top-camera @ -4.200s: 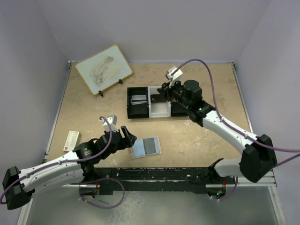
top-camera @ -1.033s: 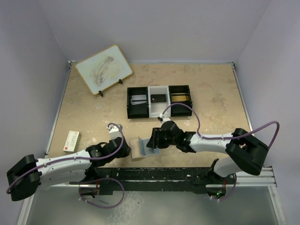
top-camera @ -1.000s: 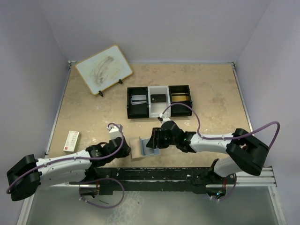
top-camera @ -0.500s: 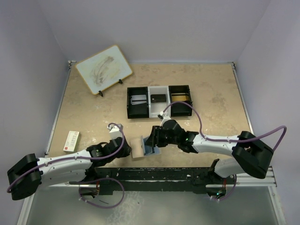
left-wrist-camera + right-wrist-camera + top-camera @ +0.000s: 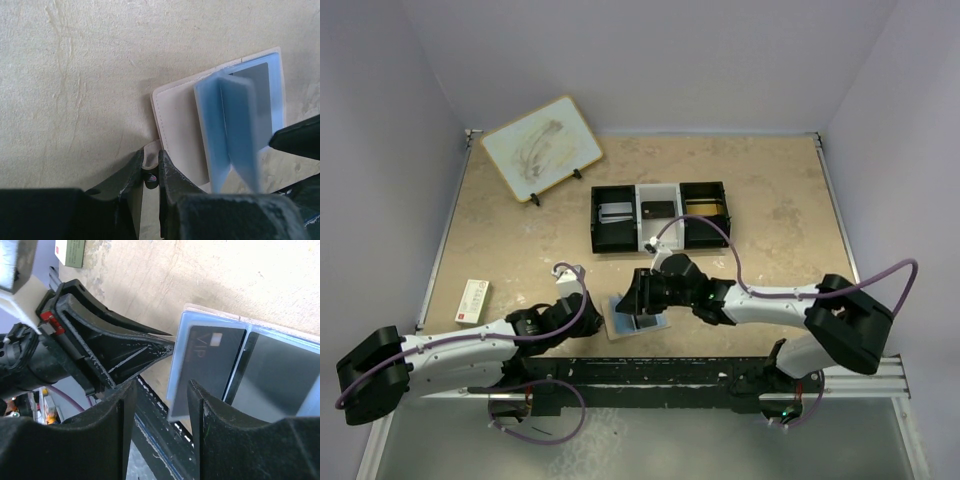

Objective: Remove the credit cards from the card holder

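The card holder (image 5: 623,330) lies open near the table's front edge, its tan cover (image 5: 180,125) flat and a pale-blue leaf (image 5: 227,130) standing up. My left gripper (image 5: 151,156) is shut on the holder's tan tab at its near corner. A dark credit card (image 5: 210,357) marked VIP sits in a blue sleeve. A second grey card (image 5: 282,377) lies beside it. My right gripper (image 5: 157,390) hovers open just over the sleeve's edge; its fingers do not touch it. In the top view the right gripper (image 5: 632,300) covers the holder's upper part.
A black-and-white three-compartment tray (image 5: 660,240) stands mid-table with a card in each compartment. A wood-framed whiteboard (image 5: 542,147) leans at the back left. A small red-and-white box (image 5: 472,299) lies at the left edge. The two grippers sit close together.
The holder's blue leaf, upright a second ago, still stands up. The right gripper has shifted left over the holder. The left gripper still pinches the tab.
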You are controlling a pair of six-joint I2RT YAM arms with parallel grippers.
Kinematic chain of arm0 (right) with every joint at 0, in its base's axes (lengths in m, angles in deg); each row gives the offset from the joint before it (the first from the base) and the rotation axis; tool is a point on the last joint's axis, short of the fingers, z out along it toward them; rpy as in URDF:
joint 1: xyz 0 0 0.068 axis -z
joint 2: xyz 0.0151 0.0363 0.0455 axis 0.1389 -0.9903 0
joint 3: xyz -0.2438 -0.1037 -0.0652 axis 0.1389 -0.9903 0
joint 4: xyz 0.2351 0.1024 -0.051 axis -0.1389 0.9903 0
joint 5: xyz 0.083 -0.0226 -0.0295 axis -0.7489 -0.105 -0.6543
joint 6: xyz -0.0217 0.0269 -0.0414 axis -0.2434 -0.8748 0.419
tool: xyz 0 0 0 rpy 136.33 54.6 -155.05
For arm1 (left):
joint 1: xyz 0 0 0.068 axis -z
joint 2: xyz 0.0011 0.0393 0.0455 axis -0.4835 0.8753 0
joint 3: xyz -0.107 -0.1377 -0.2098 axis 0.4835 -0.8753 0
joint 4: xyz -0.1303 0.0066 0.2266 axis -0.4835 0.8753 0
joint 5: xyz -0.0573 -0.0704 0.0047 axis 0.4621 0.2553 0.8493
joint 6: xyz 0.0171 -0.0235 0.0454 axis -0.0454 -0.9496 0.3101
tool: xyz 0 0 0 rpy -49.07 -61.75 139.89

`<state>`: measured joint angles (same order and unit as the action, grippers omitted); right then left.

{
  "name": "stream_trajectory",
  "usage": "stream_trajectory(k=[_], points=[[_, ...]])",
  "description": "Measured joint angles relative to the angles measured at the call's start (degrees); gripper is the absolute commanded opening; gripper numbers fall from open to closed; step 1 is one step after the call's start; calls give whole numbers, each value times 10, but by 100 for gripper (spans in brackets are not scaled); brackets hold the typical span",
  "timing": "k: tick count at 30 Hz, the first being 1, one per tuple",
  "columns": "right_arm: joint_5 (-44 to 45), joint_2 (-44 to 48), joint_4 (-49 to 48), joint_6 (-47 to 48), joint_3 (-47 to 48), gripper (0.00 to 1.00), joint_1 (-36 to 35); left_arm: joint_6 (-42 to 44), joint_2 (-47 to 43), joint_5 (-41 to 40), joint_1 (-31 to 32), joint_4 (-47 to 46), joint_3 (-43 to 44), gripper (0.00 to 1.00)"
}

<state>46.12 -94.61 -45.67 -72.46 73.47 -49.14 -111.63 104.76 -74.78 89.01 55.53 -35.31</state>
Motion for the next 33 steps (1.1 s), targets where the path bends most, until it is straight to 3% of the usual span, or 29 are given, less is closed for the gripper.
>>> stream_trajectory(k=[5,10,16,20,29,33], points=[[-27,-56,-43,-8,1,49,0,0,0,0,1,-4,0,1],[-45,-86,-56,-12,8,50,0,-2,-7,-2,5,-1,0,13],[-19,-26,-6,3,27,51,0,-7,-55,-17,7,32,1,32],[16,13,28,16,30,51,0,-10,-83,-33,8,69,19,38],[17,-5,44,28,26,47,1,-11,-104,-46,12,87,81,40],[9,-27,31,28,14,45,1,-10,-99,-29,15,58,83,36]])
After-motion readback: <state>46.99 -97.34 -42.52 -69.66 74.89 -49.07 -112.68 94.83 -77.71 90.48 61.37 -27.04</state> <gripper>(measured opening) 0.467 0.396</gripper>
